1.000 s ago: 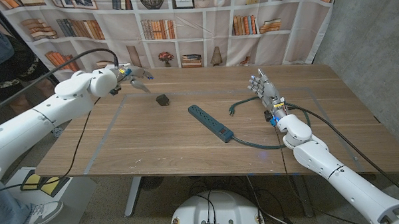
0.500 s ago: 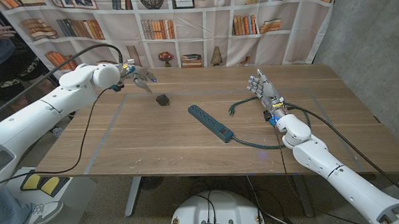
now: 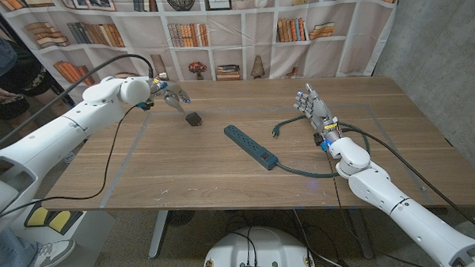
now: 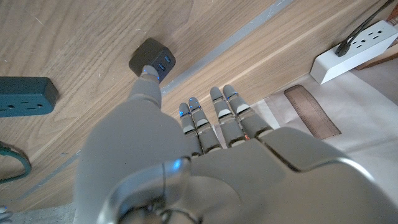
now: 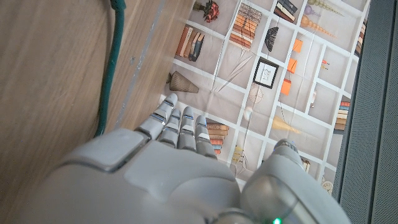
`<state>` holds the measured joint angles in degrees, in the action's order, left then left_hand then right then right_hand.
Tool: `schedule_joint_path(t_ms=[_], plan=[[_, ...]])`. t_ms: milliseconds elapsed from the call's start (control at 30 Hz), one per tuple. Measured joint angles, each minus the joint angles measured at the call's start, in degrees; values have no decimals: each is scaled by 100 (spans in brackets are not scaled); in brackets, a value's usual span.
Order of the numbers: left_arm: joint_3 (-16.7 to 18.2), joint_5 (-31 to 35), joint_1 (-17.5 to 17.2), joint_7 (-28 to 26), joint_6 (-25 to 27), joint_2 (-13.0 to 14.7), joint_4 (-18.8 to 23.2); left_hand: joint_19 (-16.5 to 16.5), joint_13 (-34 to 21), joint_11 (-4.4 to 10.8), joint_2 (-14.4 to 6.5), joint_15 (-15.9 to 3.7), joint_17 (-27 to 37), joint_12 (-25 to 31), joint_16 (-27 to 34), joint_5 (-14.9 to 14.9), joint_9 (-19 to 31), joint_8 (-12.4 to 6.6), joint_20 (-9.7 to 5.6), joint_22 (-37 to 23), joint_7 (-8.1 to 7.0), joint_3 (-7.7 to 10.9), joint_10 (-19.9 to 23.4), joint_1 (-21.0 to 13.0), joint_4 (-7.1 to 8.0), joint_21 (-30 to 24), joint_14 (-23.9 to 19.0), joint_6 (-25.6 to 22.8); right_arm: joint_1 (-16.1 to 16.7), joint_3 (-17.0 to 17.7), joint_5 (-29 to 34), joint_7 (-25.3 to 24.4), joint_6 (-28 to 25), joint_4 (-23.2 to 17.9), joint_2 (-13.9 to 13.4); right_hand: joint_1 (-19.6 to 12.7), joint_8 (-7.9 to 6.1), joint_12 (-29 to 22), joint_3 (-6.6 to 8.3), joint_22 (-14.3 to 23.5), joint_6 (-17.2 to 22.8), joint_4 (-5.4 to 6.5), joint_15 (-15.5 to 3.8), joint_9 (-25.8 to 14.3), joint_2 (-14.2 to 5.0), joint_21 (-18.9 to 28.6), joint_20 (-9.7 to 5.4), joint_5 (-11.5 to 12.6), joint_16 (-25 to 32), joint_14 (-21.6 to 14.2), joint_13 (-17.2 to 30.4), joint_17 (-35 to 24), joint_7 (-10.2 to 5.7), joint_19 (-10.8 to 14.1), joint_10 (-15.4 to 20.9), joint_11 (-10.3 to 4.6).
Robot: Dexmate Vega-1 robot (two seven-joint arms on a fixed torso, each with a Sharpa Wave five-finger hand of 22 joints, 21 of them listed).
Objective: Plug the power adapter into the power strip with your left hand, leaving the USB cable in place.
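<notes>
Desk (image 3: 223, 166) of wood carries everything, with a bookshelf-print backdrop (image 3: 242, 30) behind it. Left arm (image 3: 56, 144) reaches in over the desk's far left part. Right arm (image 3: 390, 195) lies along the desk's right side. Green power strip (image 3: 250, 145) lies diagonally near the desk's middle, its green cord (image 3: 306, 172) curving toward the right arm and ending in a plug (image 3: 276, 131) near the right hand. Left hand (image 3: 169, 96) hovers just beside the power adapter, fingers (image 4: 217, 118) apart and holding nothing; in the left wrist view its thumb tip sits right at the adapter, contact cannot be confirmed. Right hand (image 3: 314, 109) stands upright at the desk's right, fingers extended and apart, empty. Power adapter (image 3: 193, 118), a small black cube with blue USB ports facing out, sits on the desk left of the strip, well apart from it.
</notes>
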<state>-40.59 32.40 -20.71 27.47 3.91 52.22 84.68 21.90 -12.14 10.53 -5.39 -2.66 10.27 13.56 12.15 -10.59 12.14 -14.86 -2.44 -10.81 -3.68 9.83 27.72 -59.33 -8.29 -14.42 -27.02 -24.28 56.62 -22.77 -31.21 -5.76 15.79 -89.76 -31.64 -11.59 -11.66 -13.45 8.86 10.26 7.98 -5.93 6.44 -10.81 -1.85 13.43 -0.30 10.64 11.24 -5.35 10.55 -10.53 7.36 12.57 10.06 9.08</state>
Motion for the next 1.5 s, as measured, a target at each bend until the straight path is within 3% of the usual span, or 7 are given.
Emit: schedule_joint_path(t_ms=[400,633,1500], plan=[[-246,-156,218,-103,-241,-260,-558,20,0,-19,63,-1,0,-24,-50,0,0,0,20,1,32,-10,23,-58,27,0,29,-26,37,-8,3,-44,-115,-120,-64,0,0,0,0,0,0,0,-1,1,0,-34,0,0,0,1,0,0,0,0,0,0],[-318,-196,262,-113,-427,-270,-591,-2,0,-32,190,1,29,-27,-50,0,-1,26,-1,1,0,-72,8,71,89,25,45,45,115,16,17,-84,-137,-235,-108,0,0,0,0,0,0,0,-1,1,0,-34,0,0,0,1,-1,0,0,0,0,0],[-463,-258,328,-182,-674,-335,-857,-2,-27,-33,143,1,27,-72,-73,-26,-2,47,-1,1,-1,-72,8,23,88,25,44,44,167,28,11,-168,-291,-328,-158,0,0,40,0,0,0,0,26,2,0,-34,0,0,-23,-30,-1,1,0,41,20,1]])
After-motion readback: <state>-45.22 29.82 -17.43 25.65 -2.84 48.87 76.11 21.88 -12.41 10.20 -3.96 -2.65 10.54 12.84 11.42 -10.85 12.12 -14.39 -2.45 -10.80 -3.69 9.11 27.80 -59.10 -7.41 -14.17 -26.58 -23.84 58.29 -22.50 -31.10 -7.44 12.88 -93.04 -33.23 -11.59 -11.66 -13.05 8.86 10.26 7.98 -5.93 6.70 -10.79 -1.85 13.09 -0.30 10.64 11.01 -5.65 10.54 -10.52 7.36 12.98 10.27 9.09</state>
